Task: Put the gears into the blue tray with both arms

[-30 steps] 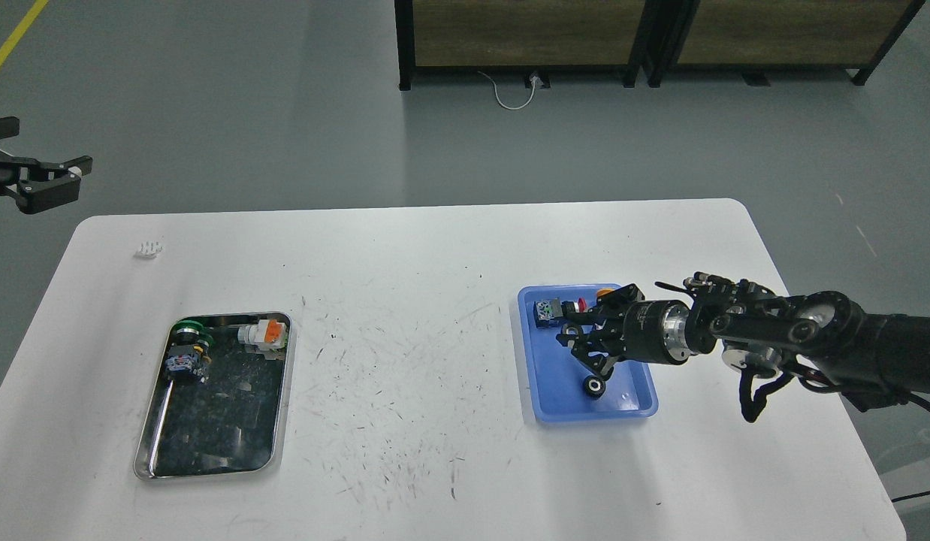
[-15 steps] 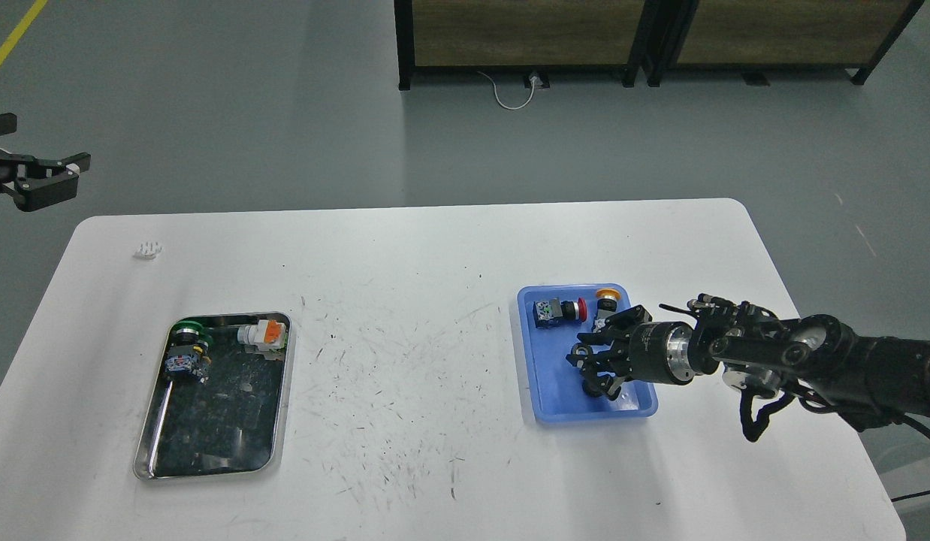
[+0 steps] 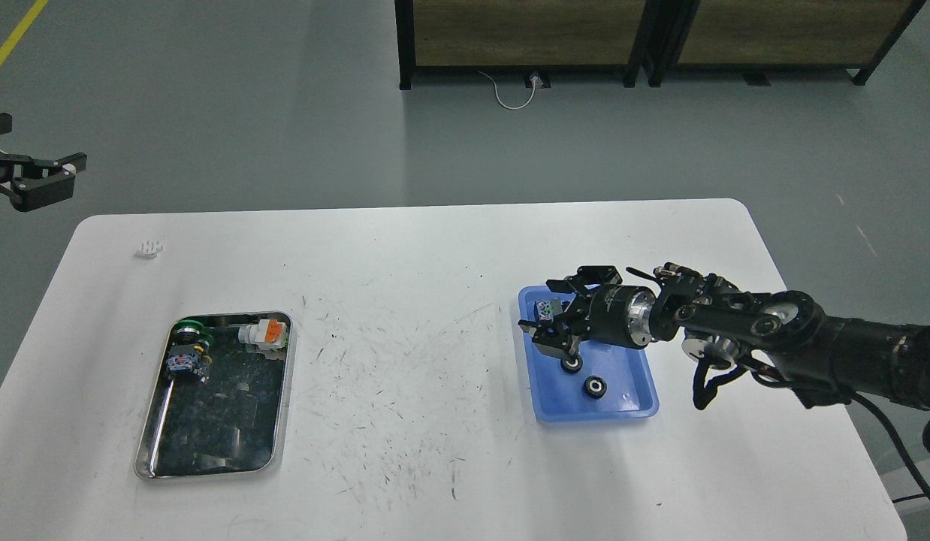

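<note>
1. Blue tray [image 3: 630,379] sits right of centre on the white table [image 3: 405,255], with bare scratched tabletop between it and the steel tray [image 3: 279,406] at lower left.
2. Two gears lie inside the blue tray: one gear [image 3: 572,365] near its middle, directly under the right gripper [image 3: 549,340]; the other gear [image 3: 595,387] towards the front, apart from the first.
3. Reaching in from the right edge of the frame, the right gripper hangs over the tray's rear left corner; whether its fingers are parted or clenched on anything cannot be told.
4. At the upper left edge, off the table, the left gripper [image 3: 40,176] shows its fingers parted and holding nothing.
5. Push-button switches [image 3: 224,342] crowd the steel tray's rear end; a small white piece [image 3: 148,249] lies near the table's far left corner.
6. No writing is legible.
</note>
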Controlling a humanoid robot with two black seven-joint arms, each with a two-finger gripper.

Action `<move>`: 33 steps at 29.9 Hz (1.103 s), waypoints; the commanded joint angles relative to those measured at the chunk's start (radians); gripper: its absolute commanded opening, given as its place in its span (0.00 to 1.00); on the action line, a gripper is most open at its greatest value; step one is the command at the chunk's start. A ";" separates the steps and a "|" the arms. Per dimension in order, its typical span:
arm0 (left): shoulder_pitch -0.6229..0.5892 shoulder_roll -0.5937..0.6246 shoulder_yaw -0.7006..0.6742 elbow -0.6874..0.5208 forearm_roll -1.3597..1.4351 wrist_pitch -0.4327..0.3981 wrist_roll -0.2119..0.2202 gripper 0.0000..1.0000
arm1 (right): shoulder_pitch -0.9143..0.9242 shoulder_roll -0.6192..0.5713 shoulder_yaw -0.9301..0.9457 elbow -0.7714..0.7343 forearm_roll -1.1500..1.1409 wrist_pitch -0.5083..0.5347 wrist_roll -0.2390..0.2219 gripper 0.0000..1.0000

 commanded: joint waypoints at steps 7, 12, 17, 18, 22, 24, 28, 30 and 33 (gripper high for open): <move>-0.003 0.000 -0.035 0.000 0.000 0.025 0.017 0.97 | 0.055 -0.049 0.283 -0.054 0.005 -0.026 0.003 0.91; -0.009 -0.005 -0.095 0.003 -0.002 0.040 0.017 0.97 | 0.104 -0.062 0.421 -0.196 0.007 -0.073 -0.004 0.98; -0.003 -0.034 -0.126 0.005 -0.002 0.098 -0.003 0.97 | 0.155 -0.059 0.490 -0.288 0.007 -0.164 0.005 0.99; -0.003 -0.048 -0.129 0.005 -0.002 0.110 -0.004 0.97 | 0.162 -0.059 0.506 -0.308 0.007 -0.179 0.005 0.99; -0.003 -0.101 -0.158 0.005 -0.043 0.149 -0.004 0.98 | 0.166 -0.043 0.562 -0.417 0.008 -0.211 -0.012 0.99; -0.003 -0.123 -0.173 0.005 -0.084 0.152 0.000 0.98 | 0.166 -0.042 0.592 -0.452 0.008 -0.211 -0.020 0.99; -0.006 -0.161 -0.181 0.006 -0.153 0.156 0.013 0.98 | 0.164 -0.061 0.642 -0.531 0.016 -0.210 -0.021 0.99; -0.009 -0.180 -0.181 0.006 -0.160 0.169 0.017 0.98 | 0.164 -0.075 0.650 -0.577 0.033 -0.202 -0.021 0.99; -0.023 -0.210 -0.183 0.008 -0.160 0.247 0.040 0.98 | 0.166 -0.092 0.662 -0.632 0.073 -0.182 -0.037 0.99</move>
